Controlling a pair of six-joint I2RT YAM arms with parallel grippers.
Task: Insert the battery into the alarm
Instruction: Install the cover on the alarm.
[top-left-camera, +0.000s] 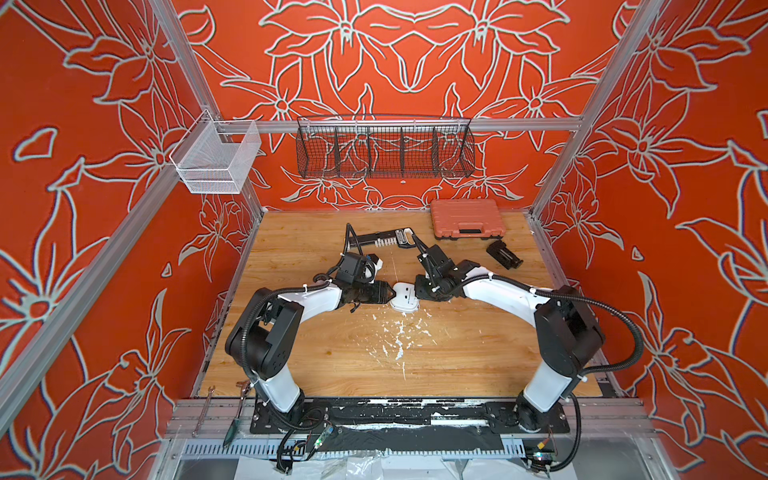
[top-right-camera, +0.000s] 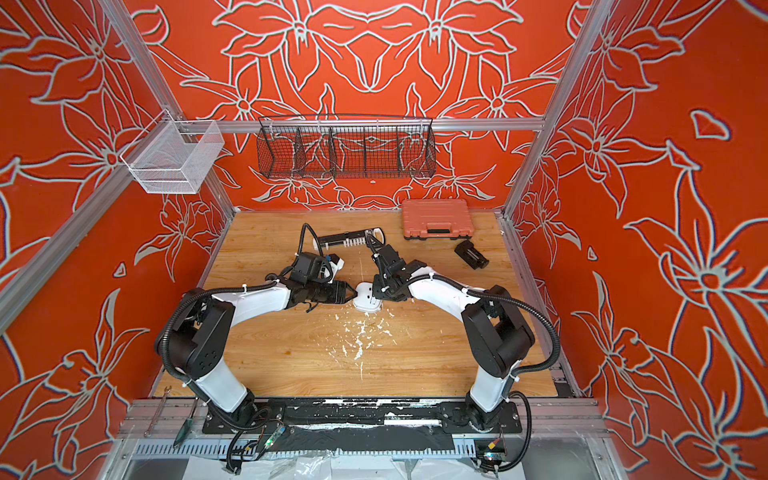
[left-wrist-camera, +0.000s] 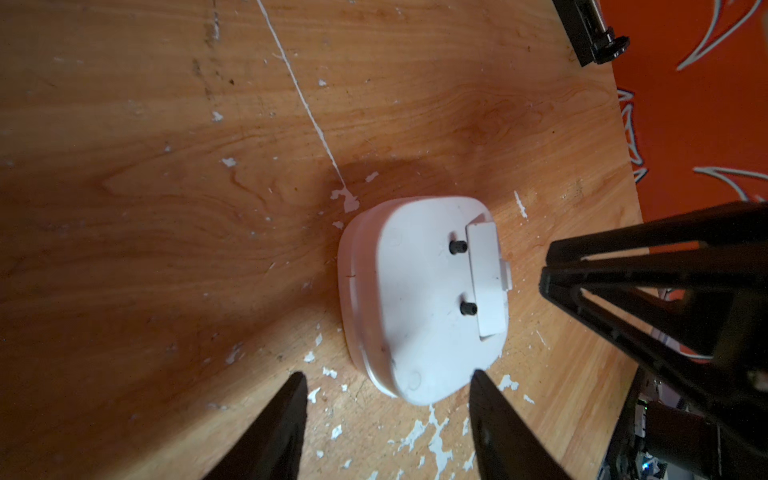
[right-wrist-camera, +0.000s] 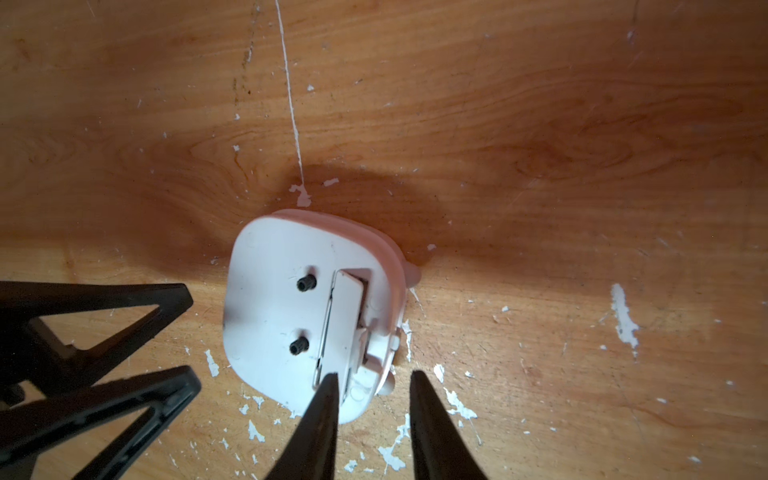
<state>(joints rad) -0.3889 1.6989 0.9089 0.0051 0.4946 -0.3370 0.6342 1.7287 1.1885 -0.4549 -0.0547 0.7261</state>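
Note:
The alarm (top-left-camera: 405, 298) (top-right-camera: 368, 301) lies face down mid-table, its white back up. Two black knobs and a white flap (right-wrist-camera: 343, 324) show on the back, and the flap looks slightly lifted at one edge. My left gripper (left-wrist-camera: 387, 374) (top-left-camera: 390, 292) is open, its tips either side of one corner of the alarm (left-wrist-camera: 415, 299) without touching it. My right gripper (right-wrist-camera: 374, 375) (top-left-camera: 417, 291) comes from the opposite side with a narrow gap. One finger (right-wrist-camera: 324, 399) lies over the flap's end and the alarm's edge (right-wrist-camera: 307, 316) sits between the tips. The battery is out of view.
An orange case (top-left-camera: 467, 219) stands at the back right, with a black ribbed block (top-left-camera: 503, 254) in front of it. A long black-and-white tool (top-left-camera: 384, 239) lies behind the arms. A black wire basket (top-left-camera: 384, 147) and a white mesh basket (top-left-camera: 216, 160) hang on the frame.

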